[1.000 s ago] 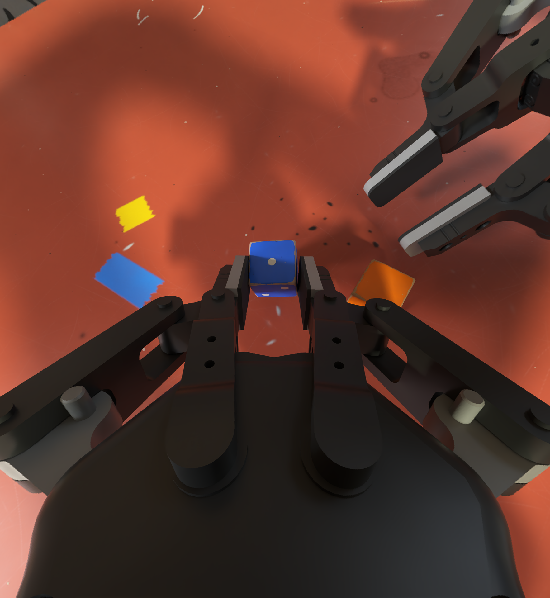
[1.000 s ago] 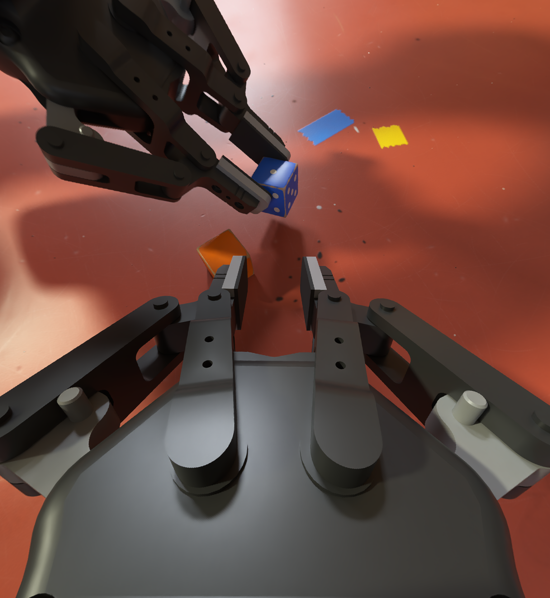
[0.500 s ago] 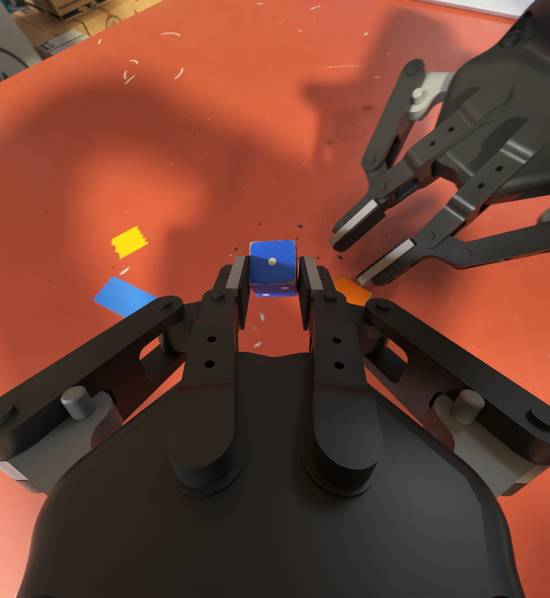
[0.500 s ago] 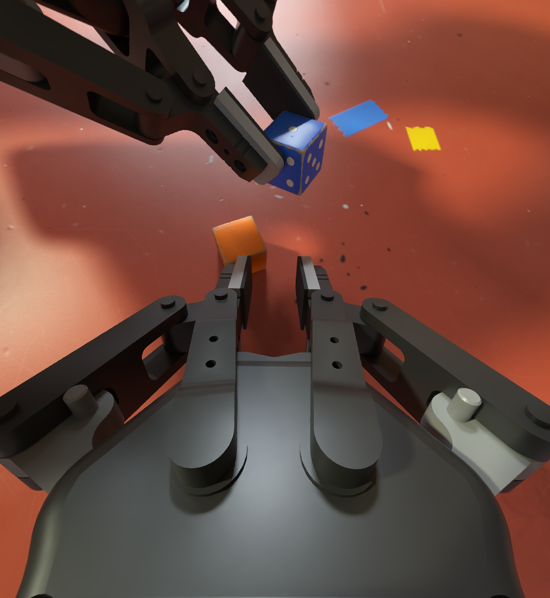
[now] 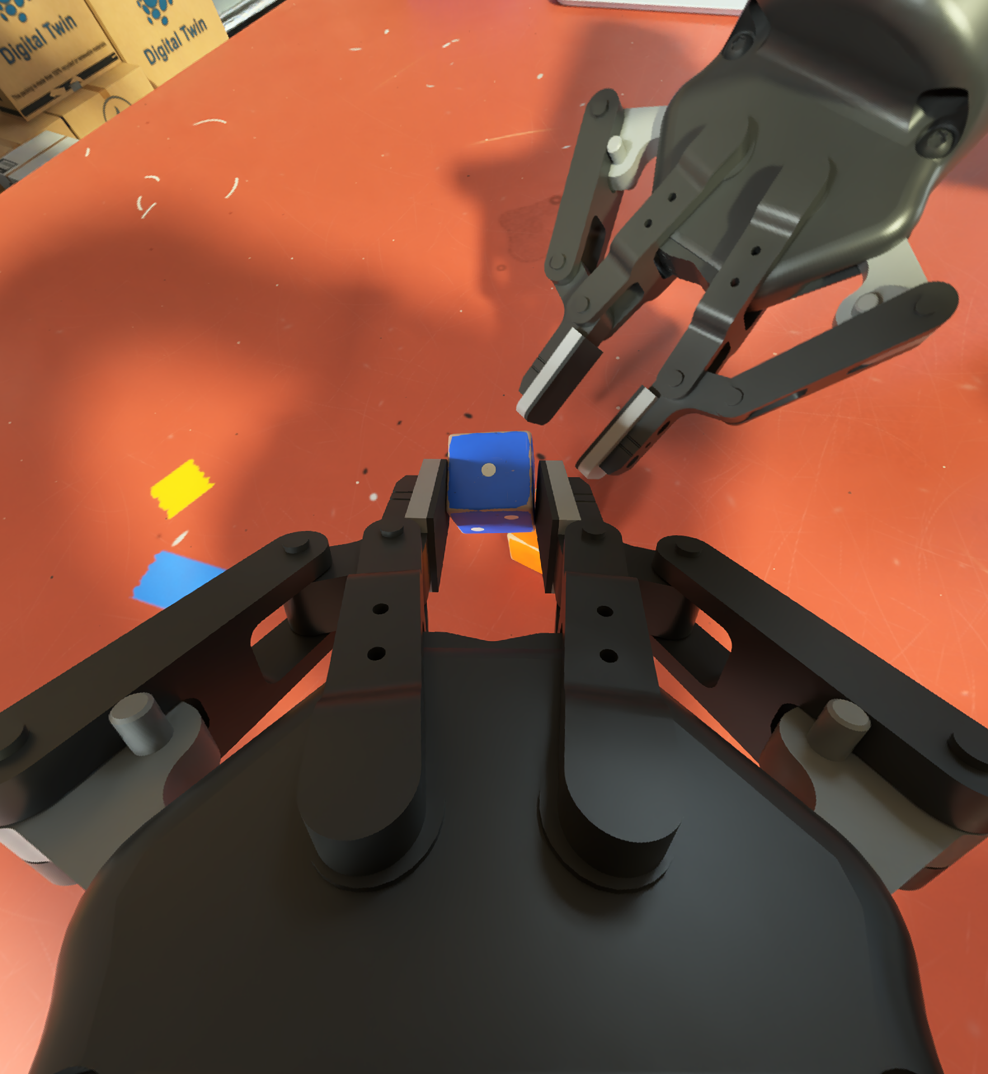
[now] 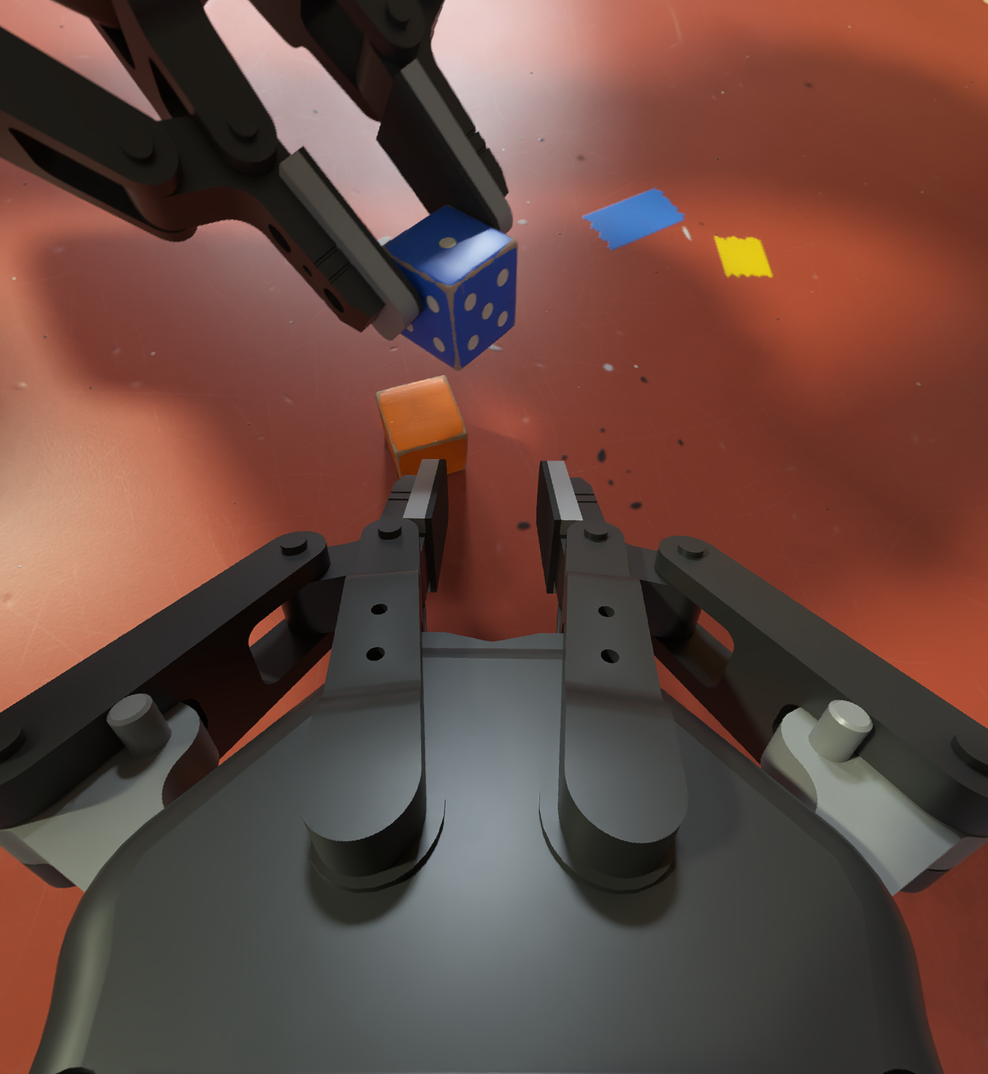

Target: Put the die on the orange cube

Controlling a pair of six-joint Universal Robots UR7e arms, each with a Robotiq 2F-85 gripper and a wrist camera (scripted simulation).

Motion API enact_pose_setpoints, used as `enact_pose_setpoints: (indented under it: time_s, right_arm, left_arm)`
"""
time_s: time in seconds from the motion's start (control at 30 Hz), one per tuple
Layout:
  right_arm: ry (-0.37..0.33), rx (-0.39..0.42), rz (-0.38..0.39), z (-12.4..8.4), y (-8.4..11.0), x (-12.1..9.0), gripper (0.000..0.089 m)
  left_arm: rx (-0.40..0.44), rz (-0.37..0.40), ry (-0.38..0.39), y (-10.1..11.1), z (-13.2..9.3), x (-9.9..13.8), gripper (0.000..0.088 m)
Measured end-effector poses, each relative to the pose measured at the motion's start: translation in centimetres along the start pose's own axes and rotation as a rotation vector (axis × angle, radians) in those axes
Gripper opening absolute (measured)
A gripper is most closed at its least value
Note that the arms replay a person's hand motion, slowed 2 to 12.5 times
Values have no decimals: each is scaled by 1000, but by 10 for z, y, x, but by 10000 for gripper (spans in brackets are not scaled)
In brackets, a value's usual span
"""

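My left gripper (image 5: 490,503) is shut on a blue die with white pips (image 5: 489,473) and holds it in the air. The die (image 6: 465,290) also shows in the right wrist view, held by the left gripper (image 6: 451,256) a little above and beyond the orange cube (image 6: 422,421). The orange cube stands on the red table; in the left wrist view only a sliver (image 5: 523,552) shows below the die, beside the right finger. My right gripper (image 6: 491,505) is partly open and empty, just in front of the orange cube; it also shows in the left wrist view (image 5: 561,436).
A yellow tape patch (image 5: 180,487) and a blue tape patch (image 5: 175,578) lie flat on the red table (image 5: 305,290), left of the die. They also show in the right wrist view, blue (image 6: 631,218) and yellow (image 6: 741,256). Cardboard boxes (image 5: 73,52) stand beyond the table's far left edge.
My left gripper has carried the die toward the orange cube, which now shows under the die in its view. The right gripper has drawn closer to the cube and the die.
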State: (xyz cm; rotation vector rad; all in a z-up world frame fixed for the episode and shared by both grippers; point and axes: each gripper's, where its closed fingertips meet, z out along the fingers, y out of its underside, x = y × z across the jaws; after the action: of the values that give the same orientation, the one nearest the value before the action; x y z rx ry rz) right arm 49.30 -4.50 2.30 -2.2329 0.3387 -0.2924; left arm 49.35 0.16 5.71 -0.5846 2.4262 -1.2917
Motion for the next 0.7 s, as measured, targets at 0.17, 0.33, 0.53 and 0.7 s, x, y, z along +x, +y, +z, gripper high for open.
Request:
enact_pose_setpoints:
  time_s: [0.17,0.33,0.53,0.7]
  right_arm:
    - [-7,23,37,-4,-1,4,281]
    - [-41,61,67,-8,-6,2,282]
    - [-111,113,42,-13,-18,-14,269]
    - [-184,129,-11,-14,-24,-35,250]
  left_arm:
    - [-9,22,-5,2,3,0,273]
    - [-29,15,-54,7,4,-9,273]
    - [-18,-32,-98,7,1,-20,273]
    - [11,-65,-125,3,-3,-27,273]
